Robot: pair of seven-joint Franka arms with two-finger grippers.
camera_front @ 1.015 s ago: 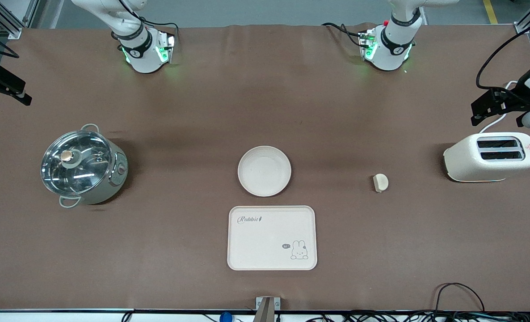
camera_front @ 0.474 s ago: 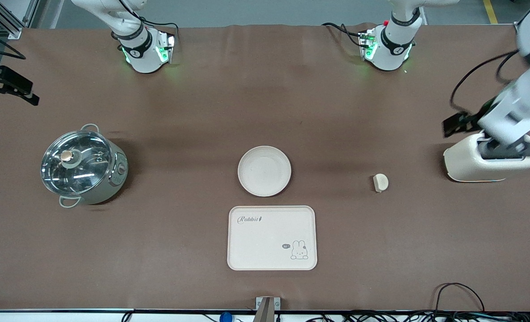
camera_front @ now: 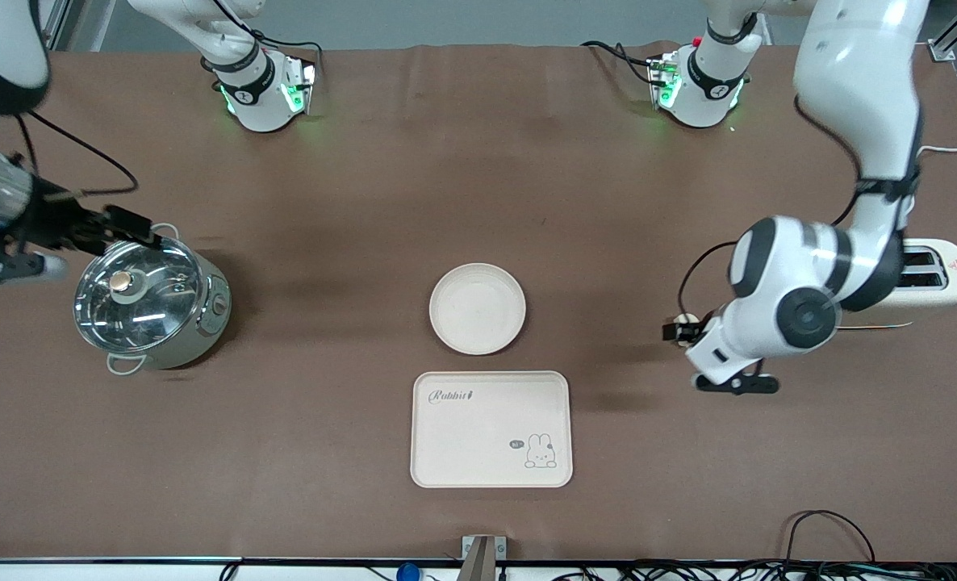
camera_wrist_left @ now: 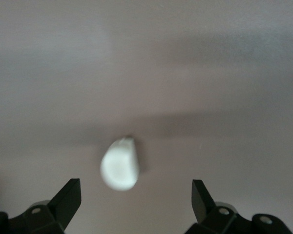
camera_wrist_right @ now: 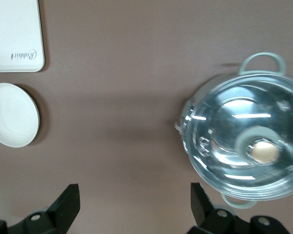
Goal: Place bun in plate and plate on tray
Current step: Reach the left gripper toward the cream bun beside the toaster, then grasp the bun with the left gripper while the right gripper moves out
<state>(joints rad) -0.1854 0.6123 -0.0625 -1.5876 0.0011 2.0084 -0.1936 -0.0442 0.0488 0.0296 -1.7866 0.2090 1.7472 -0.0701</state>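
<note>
Surface: brown cloth-covered table (camera_front: 478, 186); arm bases along the edge farthest from front cam; cables along the nearest edge.
Plate (camera_front: 477, 308): mid-table, flat on the cloth, nothing in it; also in right wrist view (camera_wrist_right: 13, 115).
Tray (camera_front: 491, 429): just nearer front cam than plate, small gap between, not touching; "Rabbit" script + bunny print up; nothing on it; corner seen in right wrist view (camera_wrist_right: 15, 36).
Bun (camera_wrist_left: 120, 163): on the cloth toward left arm's end, well apart from plate; mostly hidden under the wrist in front view, just a sliver showing (camera_front: 686, 319).
Left gripper (camera_wrist_left: 136, 201): over the bun, fingers spread wide w/ bun seen between the tips in left wrist view; not gripping; contact w/ bun can't tell; in front view gripper (camera_front: 683, 329) largely hidden by the arm.
Toaster (camera_front: 938, 278): toward left arm's end, partly covered by left arm.
Right gripper (camera_wrist_right: 135, 201): up over bare cloth just beside the pot, fingers spread wide, holding nothing; seen in front view (camera_front: 135, 228) at pot's rim.
Pot (camera_front: 148, 300): toward right arm's end; glass lid on, knob centred; two loop handles.
</note>
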